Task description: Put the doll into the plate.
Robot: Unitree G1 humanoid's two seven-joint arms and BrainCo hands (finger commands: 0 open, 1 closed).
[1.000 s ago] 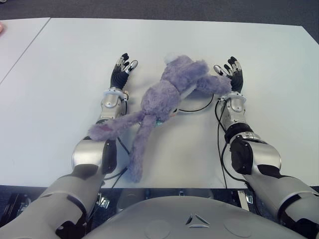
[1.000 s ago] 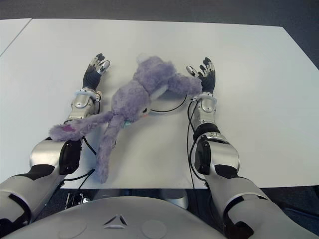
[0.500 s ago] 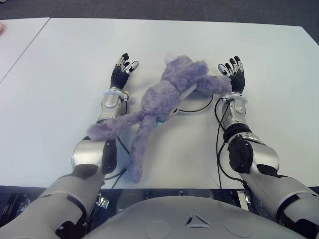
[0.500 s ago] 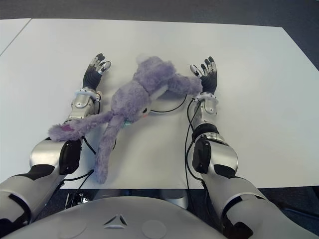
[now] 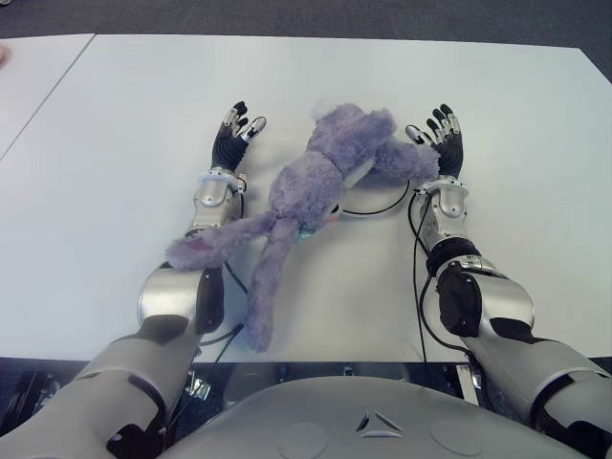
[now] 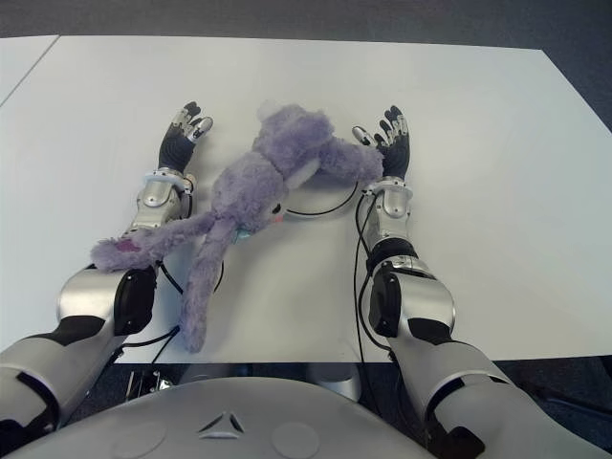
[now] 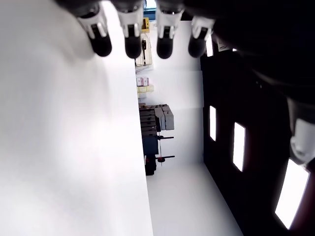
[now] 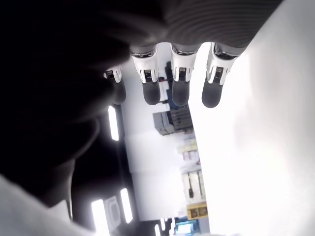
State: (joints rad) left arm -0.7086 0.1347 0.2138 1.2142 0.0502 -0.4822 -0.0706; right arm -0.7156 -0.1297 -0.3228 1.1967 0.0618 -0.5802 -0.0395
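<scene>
A fluffy purple doll sprawls across the middle of the white table. Its head and upper body lie over a white plate, of which only a thin dark rim arc shows. One long limb drapes over my left forearm. My left hand lies flat to the left of the doll, fingers straight and holding nothing. My right hand stands at the doll's right side, palm against a purple limb, fingers extended and not closed around it.
A second white table adjoins on the far left, with a seam between the two. Black cables run along my right forearm. The table's front edge is close to my body.
My right hand has shifted slightly left, pushing against the doll's limb, and the doll's head has moved a little left and away. The left hand has stayed put.
</scene>
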